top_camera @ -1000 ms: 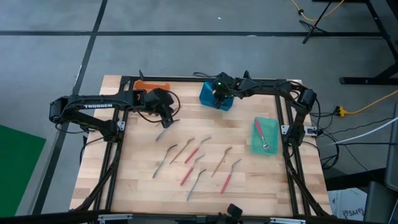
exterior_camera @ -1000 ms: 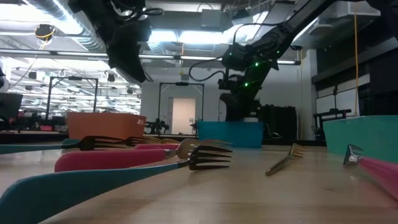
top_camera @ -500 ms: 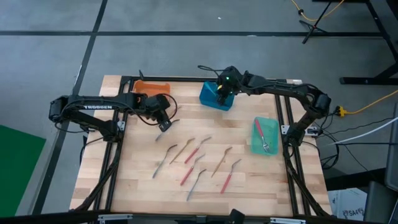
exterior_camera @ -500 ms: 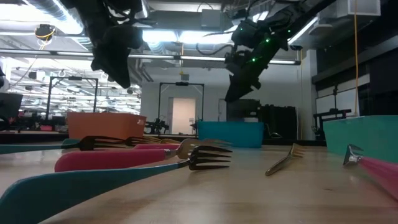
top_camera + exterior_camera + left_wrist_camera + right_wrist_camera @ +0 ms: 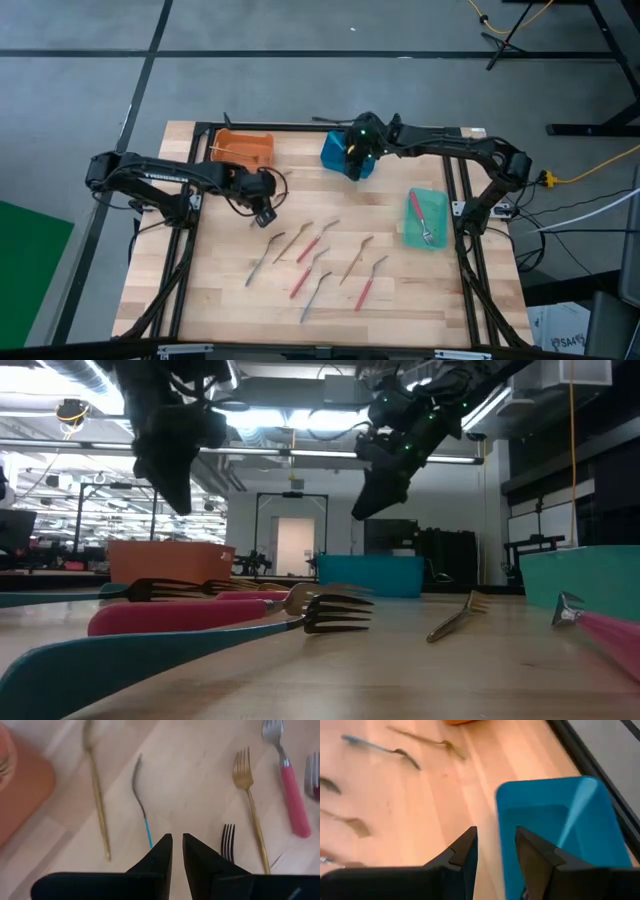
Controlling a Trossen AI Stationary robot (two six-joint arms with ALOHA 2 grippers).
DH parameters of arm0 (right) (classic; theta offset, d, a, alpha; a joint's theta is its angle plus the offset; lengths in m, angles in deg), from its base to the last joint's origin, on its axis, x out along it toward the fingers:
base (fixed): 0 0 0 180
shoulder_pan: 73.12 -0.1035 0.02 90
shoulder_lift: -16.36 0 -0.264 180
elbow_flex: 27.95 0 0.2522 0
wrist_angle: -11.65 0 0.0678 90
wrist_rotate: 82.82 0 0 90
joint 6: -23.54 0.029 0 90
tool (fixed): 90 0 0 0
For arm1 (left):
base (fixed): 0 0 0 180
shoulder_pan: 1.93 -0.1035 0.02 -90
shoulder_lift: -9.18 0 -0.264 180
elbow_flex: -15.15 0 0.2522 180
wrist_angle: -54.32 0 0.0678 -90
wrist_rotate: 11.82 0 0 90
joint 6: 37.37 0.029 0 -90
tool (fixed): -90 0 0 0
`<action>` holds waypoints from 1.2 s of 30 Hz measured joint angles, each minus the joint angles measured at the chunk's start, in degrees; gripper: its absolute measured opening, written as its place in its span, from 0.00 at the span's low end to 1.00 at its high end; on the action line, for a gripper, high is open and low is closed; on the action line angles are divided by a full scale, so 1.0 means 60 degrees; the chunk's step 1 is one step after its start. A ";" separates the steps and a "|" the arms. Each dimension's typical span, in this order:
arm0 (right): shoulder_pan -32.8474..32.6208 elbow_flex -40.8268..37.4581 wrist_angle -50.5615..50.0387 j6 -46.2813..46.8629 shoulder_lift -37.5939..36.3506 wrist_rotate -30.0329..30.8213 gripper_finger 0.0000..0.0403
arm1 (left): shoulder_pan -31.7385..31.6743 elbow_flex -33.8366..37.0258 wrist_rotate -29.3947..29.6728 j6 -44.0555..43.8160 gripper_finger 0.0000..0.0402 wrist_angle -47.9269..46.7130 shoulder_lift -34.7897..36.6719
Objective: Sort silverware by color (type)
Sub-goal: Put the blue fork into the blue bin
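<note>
**Entry: cutlery sort, mid-task. Ref. landmark: blue bin, far edge of table.**

1. Loose silverware. About eight pcs on bare wood, well in front of blue bin. Mix of red-handled, gold and grey/dark, with one teal handle nearest in low view. Slim, flat-lying, curved ends, mostly slanted the same way, spaced apart and not stacked. Unsorted.
2. Left gripper. In front of blue bin and toward left arm's side, above far edge of the loose pcs. Has dropped forward and lower vs. 1 s ago. Fingers narrow, thin slit only, nothing held. Below it sit a dark pc w/ blue tip and a gold spoon. Judged: lining up next pick, and fingers need to widen first.
3. Green bin. In front of blue bin, right arm's side. Holds a red-handled pc with a grey head.
4. Right gripper. Directly over blue bin. Was down in it 1 s ago, now risen clear. Fingers moderately apart, empty. Pale streak inside bin is light on its corner. Judged: one drop-off just done.
5. Orange bin. Level w/ blue bin, left arm's side. Gold pc inside.
</note>
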State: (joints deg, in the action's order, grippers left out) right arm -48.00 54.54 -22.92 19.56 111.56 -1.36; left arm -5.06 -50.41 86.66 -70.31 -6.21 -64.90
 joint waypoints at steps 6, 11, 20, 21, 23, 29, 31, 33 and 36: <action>-0.0446 0.0000 0.0100 -0.0169 0.0000 0.0005 0.31 | 0.0409 -0.0001 -0.0002 0.0004 0.10 0.0062 -0.0832; -0.0698 0.0000 0.0101 -0.0172 0.0000 0.0015 0.31 | 0.0481 -0.0002 0.0031 0.0044 0.10 -0.0271 -0.1531; -0.0771 0.0000 0.0094 -0.0370 0.0000 0.0021 0.31 | 0.0478 -0.0002 -0.0093 0.0013 0.10 -0.0689 -0.2496; -0.0771 0.0000 0.0094 -0.0389 0.0000 0.0023 0.31 | 0.0477 -0.0002 -0.0138 0.0013 0.10 -0.0692 -0.2592; -0.0771 0.0000 0.0094 -0.0391 0.0000 0.0023 0.31 | 0.0477 -0.0002 -0.0316 0.0012 0.10 -0.0692 -0.2759; -0.0771 0.0000 0.0094 -0.0395 0.0000 0.0023 0.31 | 0.0477 -0.0002 -0.0541 -0.0002 0.10 -0.0696 -0.3035; -0.0771 0.0000 0.0094 -0.0395 0.0000 0.0019 0.31 | 0.0477 -0.0002 -0.0541 -0.0005 0.10 -0.0696 -0.3040; -0.0771 0.0000 0.0094 -0.0392 0.0000 0.0019 0.31 | 0.0477 -0.0002 -0.0541 -0.0013 0.10 -0.0706 -0.3036; -0.0767 0.0000 0.0094 -0.0395 0.0000 0.0019 0.31 | 0.0477 -0.0002 -0.0583 -0.0016 0.10 -0.0710 -0.3036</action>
State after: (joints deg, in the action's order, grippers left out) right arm -52.60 54.54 -22.36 17.19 111.56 -1.24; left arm -2.20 -50.42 83.16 -70.41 -10.47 -83.12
